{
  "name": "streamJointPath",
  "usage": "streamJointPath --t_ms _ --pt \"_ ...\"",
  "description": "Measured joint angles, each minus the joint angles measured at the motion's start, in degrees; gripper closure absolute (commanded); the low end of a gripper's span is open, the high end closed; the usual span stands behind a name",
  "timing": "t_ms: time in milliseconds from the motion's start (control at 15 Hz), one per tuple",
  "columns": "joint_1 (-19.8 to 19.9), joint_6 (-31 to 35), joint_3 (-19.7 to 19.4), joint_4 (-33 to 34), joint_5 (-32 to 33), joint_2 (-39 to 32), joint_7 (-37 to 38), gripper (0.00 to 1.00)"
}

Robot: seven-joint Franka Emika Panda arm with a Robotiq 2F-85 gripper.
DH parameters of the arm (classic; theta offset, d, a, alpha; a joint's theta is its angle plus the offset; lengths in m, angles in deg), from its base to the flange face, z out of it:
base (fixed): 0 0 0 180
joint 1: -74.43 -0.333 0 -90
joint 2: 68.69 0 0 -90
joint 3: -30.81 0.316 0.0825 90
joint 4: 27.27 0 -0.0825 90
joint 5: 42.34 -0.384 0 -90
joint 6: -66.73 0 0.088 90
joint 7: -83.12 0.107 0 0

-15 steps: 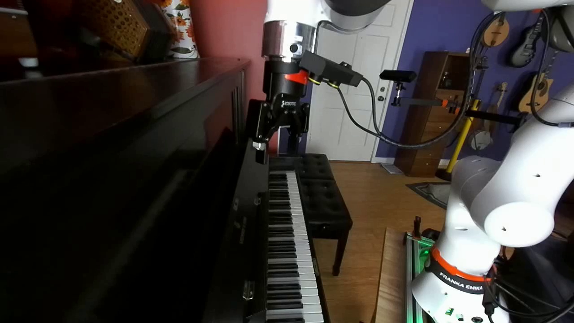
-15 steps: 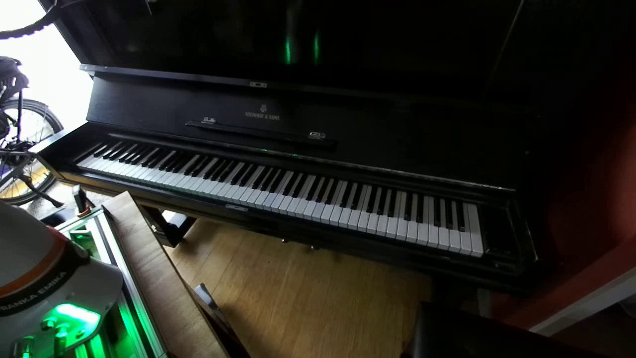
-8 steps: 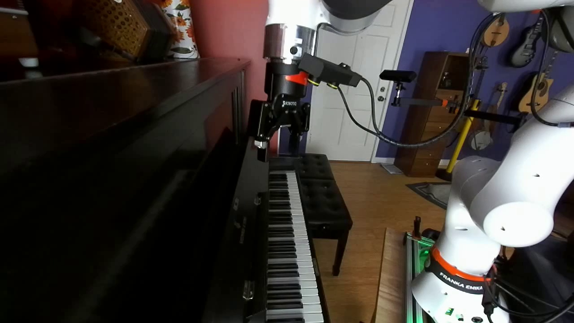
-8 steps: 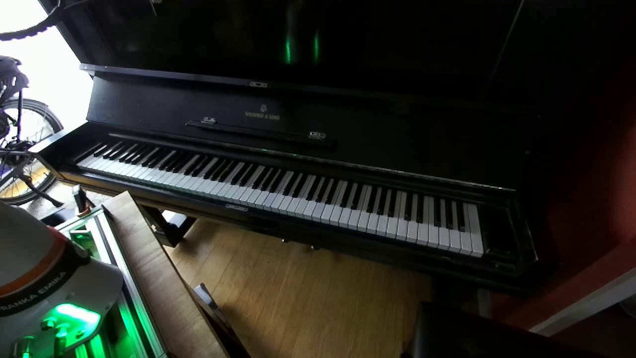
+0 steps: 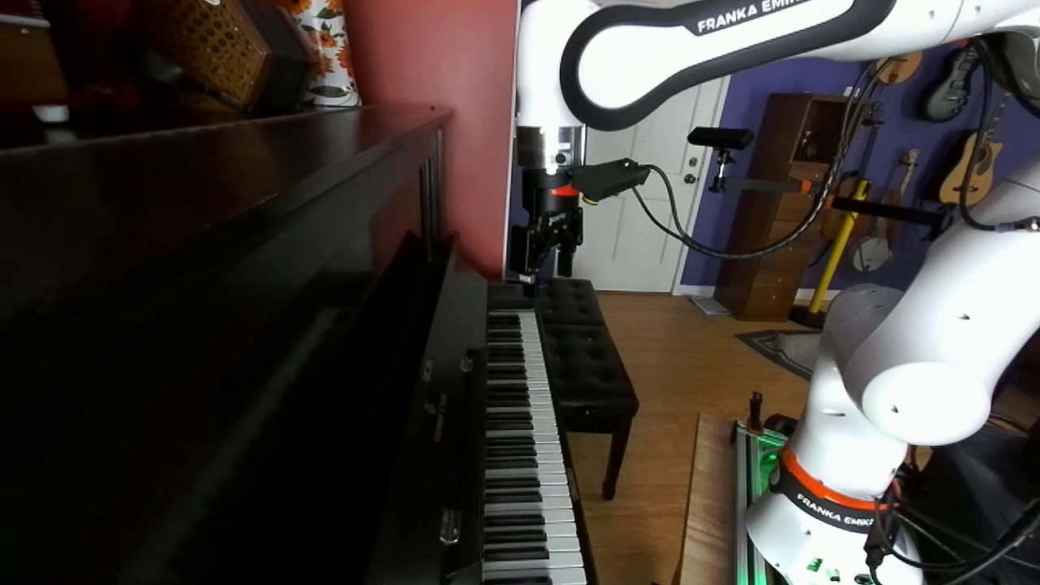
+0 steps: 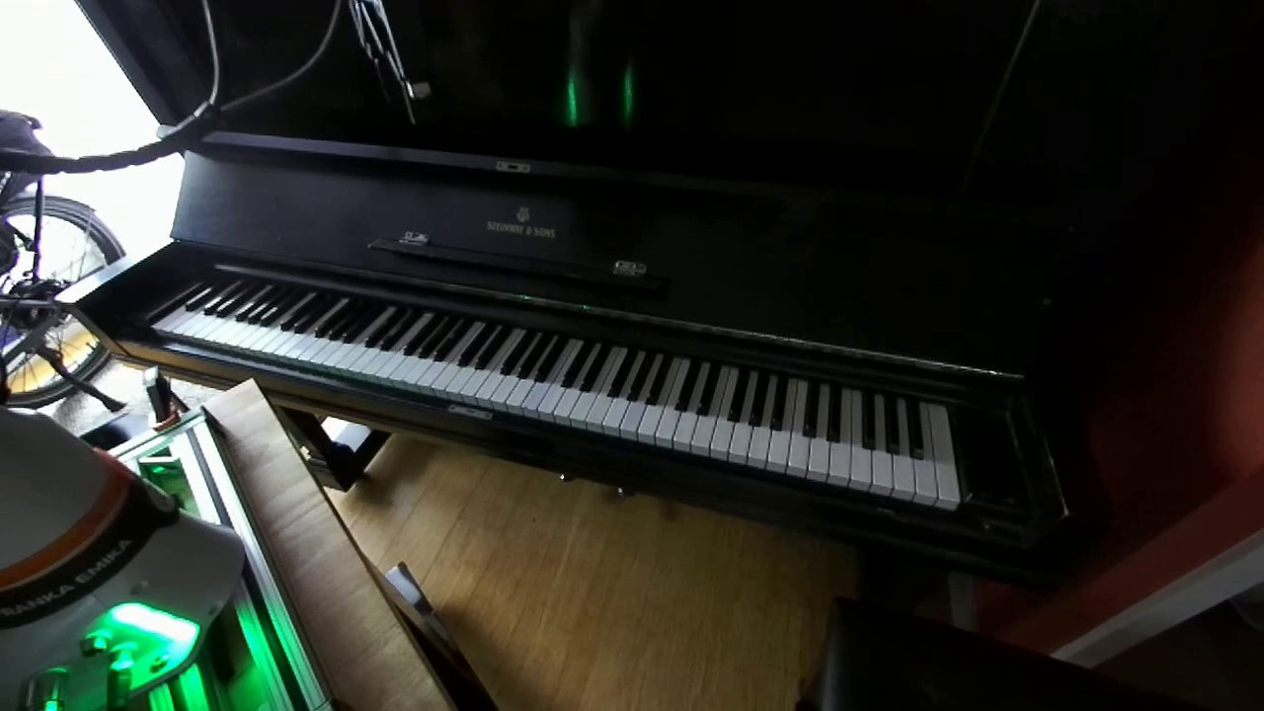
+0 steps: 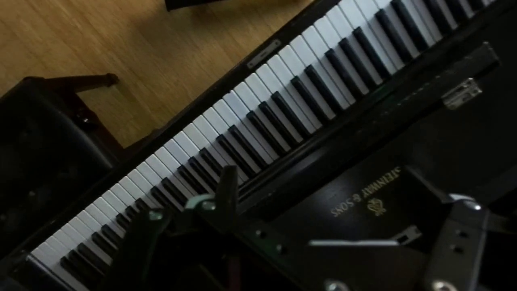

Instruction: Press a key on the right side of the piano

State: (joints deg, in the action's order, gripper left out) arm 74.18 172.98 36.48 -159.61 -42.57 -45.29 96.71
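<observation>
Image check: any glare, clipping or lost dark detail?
In an exterior view, the bicycle stands against blown-out white, the robot base has harsh green glare, and the piano shows green reflections; in both exterior views, much of the piano sinks to near black; wrist view is dim, the hand mostly dark.

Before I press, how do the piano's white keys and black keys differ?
The white keys reach the front of the row, while the black keys start farther back. The white keys have broad front ends; the black keys are slim throughout. The white keys run unbroken, while the black keys come mostly in twos and threes. Both sit in one long row on the piano.
</observation>
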Motion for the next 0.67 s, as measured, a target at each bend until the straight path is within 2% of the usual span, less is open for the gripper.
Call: streamJointPath --t_ms 267,400,667 --pt "2.6 5.35 -4.26 -5.98 5.0 -0.12 -6.68 0.0" --pt "3.84 10.1 -6.29 -9.11 6.55 -0.06 -9.1 0.0" --pt "4.04 10.9 -6.39 -9.23 6.63 -0.22 -9.33 0.0"
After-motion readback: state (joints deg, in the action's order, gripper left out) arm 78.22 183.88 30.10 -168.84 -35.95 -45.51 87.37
